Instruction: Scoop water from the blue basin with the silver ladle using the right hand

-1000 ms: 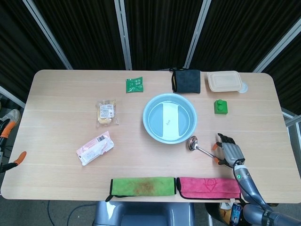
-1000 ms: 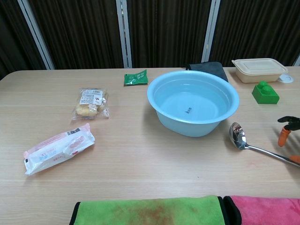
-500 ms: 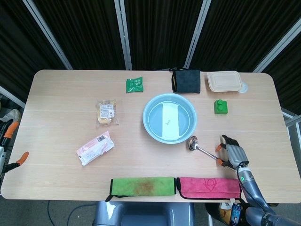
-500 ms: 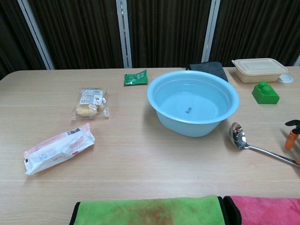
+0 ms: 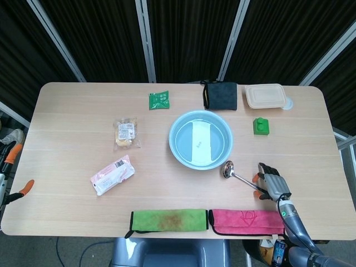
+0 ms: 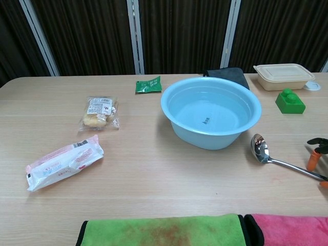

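The blue basin (image 5: 177,146) (image 6: 177,122) holds water and stands mid-table. To its right the silver ladle (image 5: 227,169) (image 6: 260,147) lies flat on the table, bowl toward the basin and handle running toward the right front. My right hand (image 5: 272,186) (image 6: 314,155) is at the far end of that handle, its orange-tipped fingers spread on either side of it; no firm grip shows. My left hand (image 5: 12,169) hangs off the table's left edge, fingers apart and holding nothing.
A green block (image 5: 261,125) and a lidded beige box (image 5: 266,95) stand right of the basin, with a black cloth (image 5: 219,95) behind it. Snack packets (image 5: 113,174) (image 5: 125,133) (image 5: 158,100) lie to the left. Green (image 5: 168,219) and pink (image 5: 245,221) towels line the front edge.
My right hand has shifted slightly toward the front edge and settled lower over the ladle's handle. The ladle and basin have not moved.
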Robot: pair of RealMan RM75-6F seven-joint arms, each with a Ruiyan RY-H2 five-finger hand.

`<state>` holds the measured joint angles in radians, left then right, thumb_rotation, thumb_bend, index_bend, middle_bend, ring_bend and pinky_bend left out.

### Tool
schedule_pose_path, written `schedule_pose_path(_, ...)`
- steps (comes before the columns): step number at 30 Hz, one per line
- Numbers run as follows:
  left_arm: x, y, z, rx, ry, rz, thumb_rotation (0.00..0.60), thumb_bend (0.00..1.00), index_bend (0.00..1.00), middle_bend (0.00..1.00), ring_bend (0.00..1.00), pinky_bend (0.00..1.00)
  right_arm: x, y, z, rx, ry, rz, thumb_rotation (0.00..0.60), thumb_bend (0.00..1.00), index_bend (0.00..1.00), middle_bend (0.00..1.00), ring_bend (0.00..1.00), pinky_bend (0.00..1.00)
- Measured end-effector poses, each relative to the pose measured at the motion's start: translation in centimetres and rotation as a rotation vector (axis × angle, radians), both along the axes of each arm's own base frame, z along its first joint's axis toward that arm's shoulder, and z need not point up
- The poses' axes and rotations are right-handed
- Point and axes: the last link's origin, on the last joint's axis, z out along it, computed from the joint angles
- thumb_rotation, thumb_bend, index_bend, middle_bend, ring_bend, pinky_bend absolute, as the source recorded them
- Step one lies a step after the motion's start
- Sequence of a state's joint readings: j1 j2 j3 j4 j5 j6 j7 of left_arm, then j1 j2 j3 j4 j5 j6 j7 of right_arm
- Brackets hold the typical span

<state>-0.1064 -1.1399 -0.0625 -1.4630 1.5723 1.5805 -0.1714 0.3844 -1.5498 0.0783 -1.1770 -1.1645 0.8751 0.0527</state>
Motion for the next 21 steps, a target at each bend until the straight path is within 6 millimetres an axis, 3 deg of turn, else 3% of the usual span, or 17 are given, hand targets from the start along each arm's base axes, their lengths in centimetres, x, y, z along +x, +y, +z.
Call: schedule_pose_path(21, -0.04, -0.16, 0.32, 0.015, -0.001, -0.011, 0.600, 0.26, 0.00, 0.00, 0.00, 0.00, -0.26, 0.01, -0.63, 0.005, 0.006, -0.011, 0.600, 0.29, 0.50, 0.00, 0.00, 0.00)
